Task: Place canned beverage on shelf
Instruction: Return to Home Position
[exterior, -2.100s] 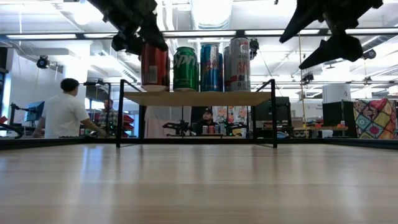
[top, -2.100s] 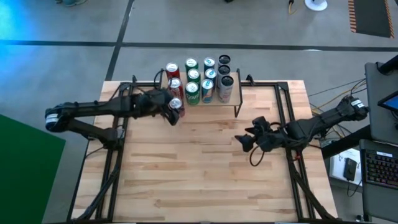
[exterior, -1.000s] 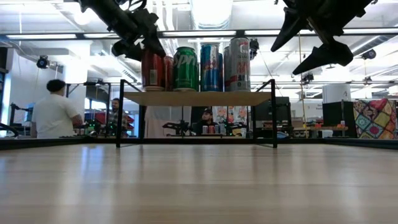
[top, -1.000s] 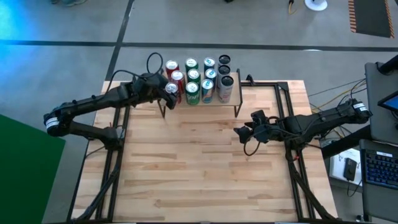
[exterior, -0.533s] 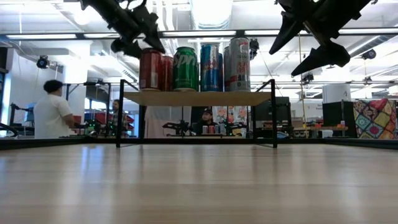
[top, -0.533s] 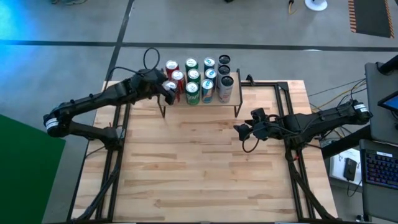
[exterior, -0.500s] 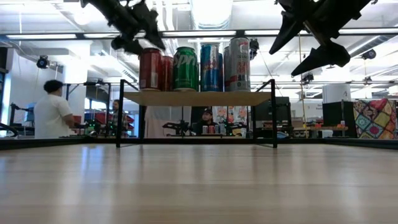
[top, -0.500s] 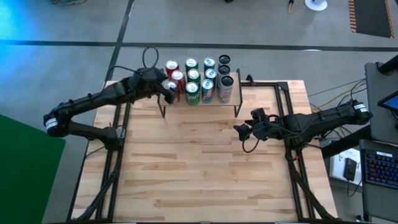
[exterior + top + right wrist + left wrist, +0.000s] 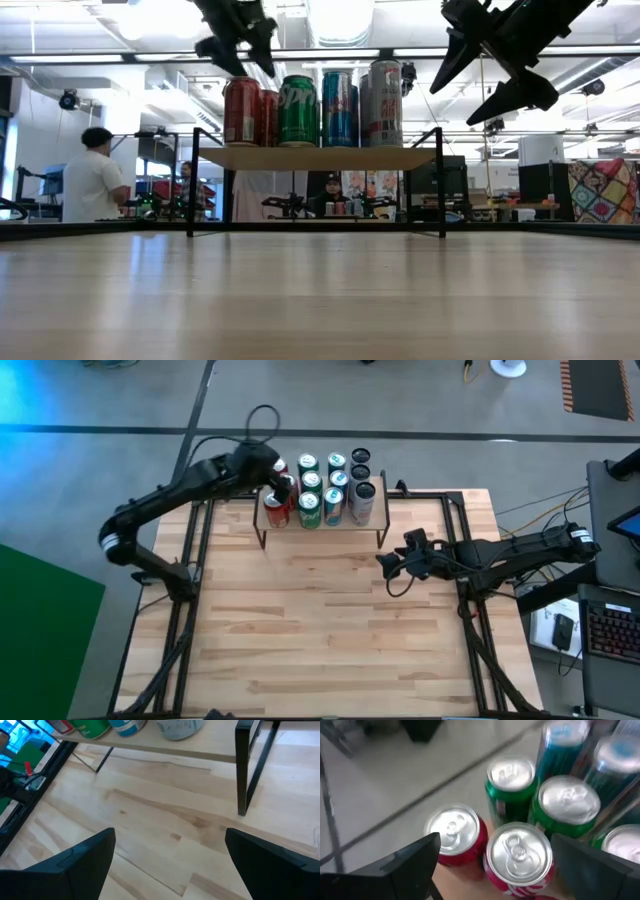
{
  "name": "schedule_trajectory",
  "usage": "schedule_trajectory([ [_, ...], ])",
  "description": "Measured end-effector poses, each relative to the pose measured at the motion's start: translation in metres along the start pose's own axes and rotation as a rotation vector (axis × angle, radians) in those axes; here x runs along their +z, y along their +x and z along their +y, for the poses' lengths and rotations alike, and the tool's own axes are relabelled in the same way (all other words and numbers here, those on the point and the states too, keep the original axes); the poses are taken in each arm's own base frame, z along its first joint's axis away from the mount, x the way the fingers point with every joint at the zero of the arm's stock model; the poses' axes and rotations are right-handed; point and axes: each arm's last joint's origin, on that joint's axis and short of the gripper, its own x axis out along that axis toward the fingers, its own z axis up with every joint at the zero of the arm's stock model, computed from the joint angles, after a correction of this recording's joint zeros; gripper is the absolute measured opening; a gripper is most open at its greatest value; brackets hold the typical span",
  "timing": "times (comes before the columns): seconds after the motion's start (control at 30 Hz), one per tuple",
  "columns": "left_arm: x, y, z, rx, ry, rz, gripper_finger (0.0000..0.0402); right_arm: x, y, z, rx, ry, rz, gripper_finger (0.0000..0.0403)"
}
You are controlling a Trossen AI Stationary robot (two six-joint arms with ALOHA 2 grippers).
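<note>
The big wooden table (image 9: 330, 630) with its black frame fills the middle of the high view. On the grey floor at 8 o'clock from it lies a green sheet (image 9: 40, 630), and at 3 o'clock there is a dark keyboard (image 9: 612, 628). In the low view, a person in a white shirt (image 9: 92, 185) is at 9 o'clock and a many-coloured patterned cloth (image 9: 603, 190) is at 3 o'clock.

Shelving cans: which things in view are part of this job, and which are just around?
Job: low light-wood shelf on black legs; red soda cans; green cans; blue cans; silver can; open left gripper above the red cans; open right gripper.
Just around: person in white shirt; black keyboard.
</note>
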Motion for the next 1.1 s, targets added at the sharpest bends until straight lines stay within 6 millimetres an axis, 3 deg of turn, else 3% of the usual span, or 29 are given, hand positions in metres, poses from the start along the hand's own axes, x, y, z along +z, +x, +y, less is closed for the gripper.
schedule_trajectory([
  [0.1,0.005,0.013,-0.004,0.015,0.03,0.085,0.0364,0.0,0.0,0.0,0.002,-0.001,0.002,0.0368],
  [0.2,0.013,0.012,-0.004,0.017,0.035,0.087,0.0361,0.0,0.0,0.0,0.005,0.005,0.003,0.0368],
  [0.37,0.037,-0.03,0.012,-0.016,0.034,-0.071,0.035,0.007,-0.008,0.005,0.089,-0.023,-0.044,0.0367],
  [0.47,0.037,-0.057,0.025,-0.113,0.016,-0.158,0.0341,0.019,-0.018,0.017,0.237,-0.108,-0.108,0.0361],
  [0.57,0.017,-0.075,0.032,-0.213,-0.022,-0.26,0.0318,0.039,-0.03,0.036,0.439,-0.222,-0.2,0.0333],
  [0.7,-0.031,-0.084,0.035,-0.38,-0.082,-0.41,0.0271,0.055,-0.032,0.06,0.608,-0.415,-0.293,0.0272],
  [0.9,-0.1,-0.099,0.044,-0.529,-0.17,-0.558,0.0165,0.06,-0.016,0.083,0.5,-0.617,-0.18,0.0116],
  [1.0,-0.119,-0.1,0.047,-0.536,-0.195,-0.6,0.0118,0.07,-0.023,0.093,0.464,-0.645,-0.119,0.0031],
  [1.1,-0.13,-0.101,0.048,-0.541,-0.202,-0.593,0.0079,0.086,-0.041,0.099,0.514,-0.726,-0.146,0.0014],
])
